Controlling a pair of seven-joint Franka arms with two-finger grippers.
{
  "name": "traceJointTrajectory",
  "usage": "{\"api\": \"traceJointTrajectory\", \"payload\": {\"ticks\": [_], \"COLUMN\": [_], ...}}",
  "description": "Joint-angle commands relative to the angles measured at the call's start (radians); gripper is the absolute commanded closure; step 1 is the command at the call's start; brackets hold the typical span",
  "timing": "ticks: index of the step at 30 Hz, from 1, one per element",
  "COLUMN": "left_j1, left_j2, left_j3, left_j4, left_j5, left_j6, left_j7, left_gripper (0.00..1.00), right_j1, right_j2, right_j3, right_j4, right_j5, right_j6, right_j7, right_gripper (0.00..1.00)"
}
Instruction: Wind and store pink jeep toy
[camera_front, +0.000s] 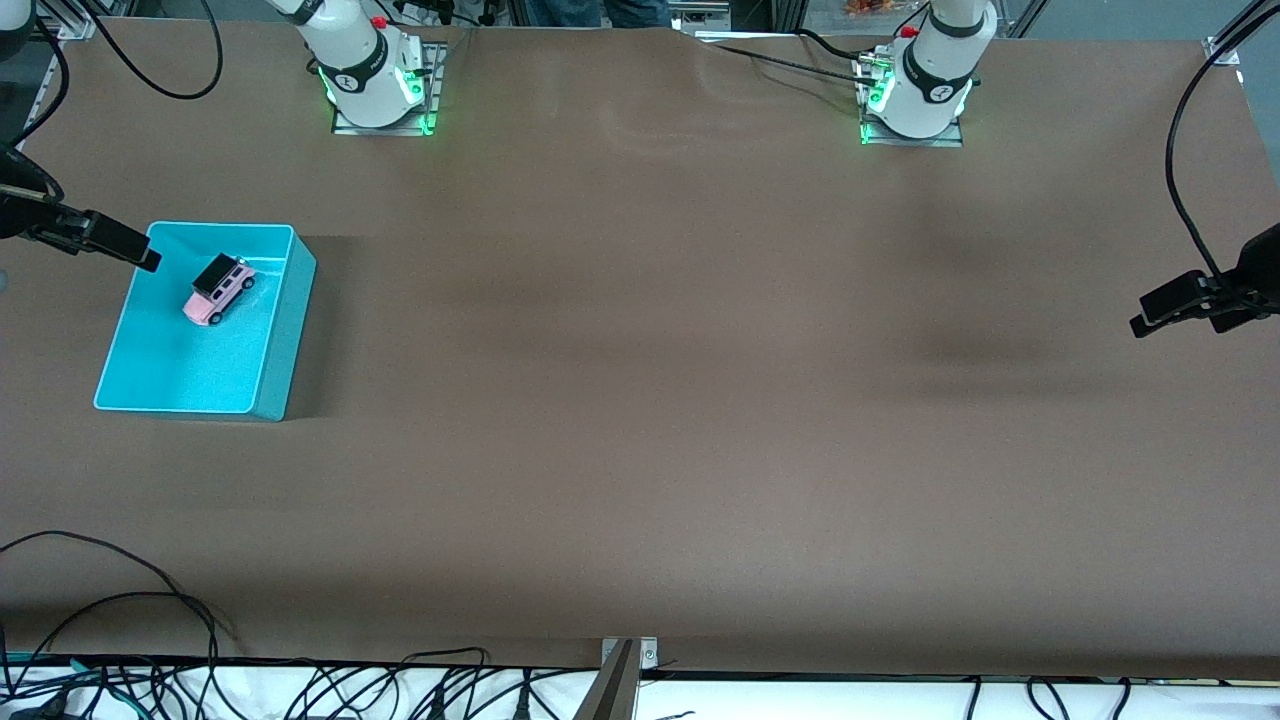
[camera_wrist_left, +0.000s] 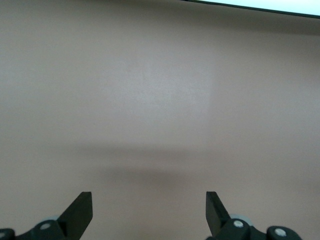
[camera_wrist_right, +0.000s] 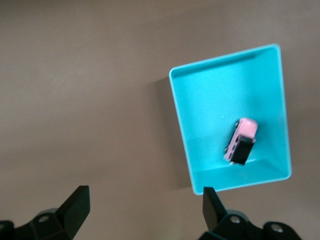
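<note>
Front view, read from the right arm's end of the table toward the left arm's. The right gripper (camera_front: 145, 255) hangs over the rim of the turquoise bin (camera_front: 285, 330), at the corner away from the camera; its jaws stand spread and empty, as the right wrist view confirms, where both fingertips (camera_wrist_right: 77, 200) frame bare table beside the bin (camera_wrist_right: 182, 125). The pink jeep toy (camera_front: 218, 289) sits inside the bin on its wheels, on the half of the floor farther from the front camera, just below and beside the right gripper. Its long axis runs diagonally across the bin floor, the black-roofed end pointing away from the camera and the pink nose toward it. In the right wrist view the toy (camera_wrist_right: 240, 141) lies near one short wall. The right arm is by far the nearer. The brown table (camera_front: 640, 400) stretches between. The left gripper (camera_front: 1150, 318) waits over the table's other end, jaws parted and empty; its wrist view shows table and a bright white strip beyond its edge. Both arms are largely cut off at the frame edges, and no winding key is discernible on the toy
</note>
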Motion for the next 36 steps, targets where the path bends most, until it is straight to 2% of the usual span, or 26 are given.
{"api": "traceJointTrajectory", "payload": {"ticks": [1,9,17,21,26,36], "left_j1": [0.000,0.000,0.000,0.000,0.000,0.000], "left_j2": [0.000,-0.002,-0.002,-0.002,-0.004,-0.002], "left_j3": [0.002,0.002,0.002,0.002,0.002,0.002], "left_j4": [0.011,0.011,0.011,0.011,0.011,0.010], "left_j5": [-0.022,-0.022,-0.022,-0.021,-0.021,-0.021], "left_j6": [-0.001,-0.001,-0.001,-0.001,-0.001,-0.001], "left_j7": [0.013,0.013,0.019,0.022,0.024,0.024], "left_gripper": [0.00,0.00,0.00,0.00,0.00,0.00], "right_j1": [0.005,-0.002,-0.006,-0.038,-0.092,-0.095], "right_j2": [-0.012,-0.063,-0.072,-0.081,-0.086,-0.064], "right_j3": [-0.001,-0.003,-0.001,0.017,0.072,0.069], "right_j4": [-0.002,-0.065,-0.078,-0.092,-0.094,-0.066], "right_j5": [-0.019,-0.019,-0.019,-0.019,-0.018,-0.018], "right_j6": [0.013,0.047,0.056,0.064,0.066,0.052], "right_j7": [-0.023,-0.026,-0.026,-0.028,-0.028,-0.028], "right_gripper": [0.00,0.00,0.00,0.00,0.00,0.00]}}
